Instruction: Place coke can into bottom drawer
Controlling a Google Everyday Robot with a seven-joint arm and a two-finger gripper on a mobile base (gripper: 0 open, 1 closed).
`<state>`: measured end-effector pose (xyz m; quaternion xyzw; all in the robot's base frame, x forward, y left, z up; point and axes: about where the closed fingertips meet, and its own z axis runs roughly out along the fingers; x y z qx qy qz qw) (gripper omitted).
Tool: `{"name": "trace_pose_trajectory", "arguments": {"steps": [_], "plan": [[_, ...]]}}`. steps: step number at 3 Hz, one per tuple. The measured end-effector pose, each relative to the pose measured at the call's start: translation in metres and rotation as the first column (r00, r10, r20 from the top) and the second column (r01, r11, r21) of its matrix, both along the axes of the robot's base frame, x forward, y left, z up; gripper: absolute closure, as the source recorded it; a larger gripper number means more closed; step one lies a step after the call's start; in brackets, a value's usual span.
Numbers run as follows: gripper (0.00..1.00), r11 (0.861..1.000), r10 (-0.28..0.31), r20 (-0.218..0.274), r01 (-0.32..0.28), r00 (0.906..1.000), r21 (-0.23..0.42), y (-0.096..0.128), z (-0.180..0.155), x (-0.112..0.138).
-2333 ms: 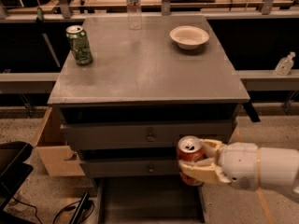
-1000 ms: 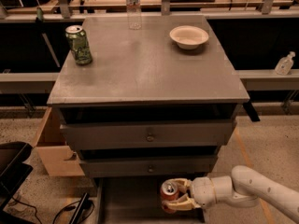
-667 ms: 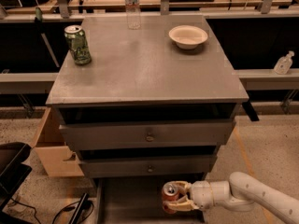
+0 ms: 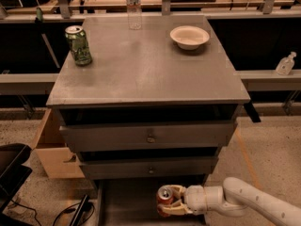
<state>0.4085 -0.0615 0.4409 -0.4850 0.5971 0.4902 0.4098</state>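
Observation:
The red coke can [image 4: 165,198] with its silver top is held upright in my gripper [image 4: 173,200], whose pale fingers wrap around the can's sides. The gripper and can are low inside the pulled-out bottom drawer [image 4: 127,199], near its right side, below the two upper drawers. My white arm [image 4: 249,202] reaches in from the lower right. I cannot tell whether the can's base touches the drawer floor.
On the cabinet top [image 4: 146,65] stand a green can [image 4: 78,45] at left, a clear plastic bottle [image 4: 133,4] at the back and a white bowl [image 4: 189,36] at right. A cardboard box [image 4: 49,147] sits left of the cabinet. A black object [image 4: 11,166] lies at lower left.
The gripper has carried the can down from in front of the middle drawer into the bottom drawer. In the last second it has kept moving.

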Motion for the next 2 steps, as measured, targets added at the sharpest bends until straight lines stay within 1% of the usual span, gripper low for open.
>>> {"name": "trace_pose_trajectory", "arguments": {"steps": [1,2], "plan": [[1.00,0.998,0.015,0.083,-0.020,0.9964,0.052,0.022,-0.035,0.004],[1.00,0.994,0.035,0.197,-0.054,0.9798,0.096,0.035,-0.090,0.011]]}}
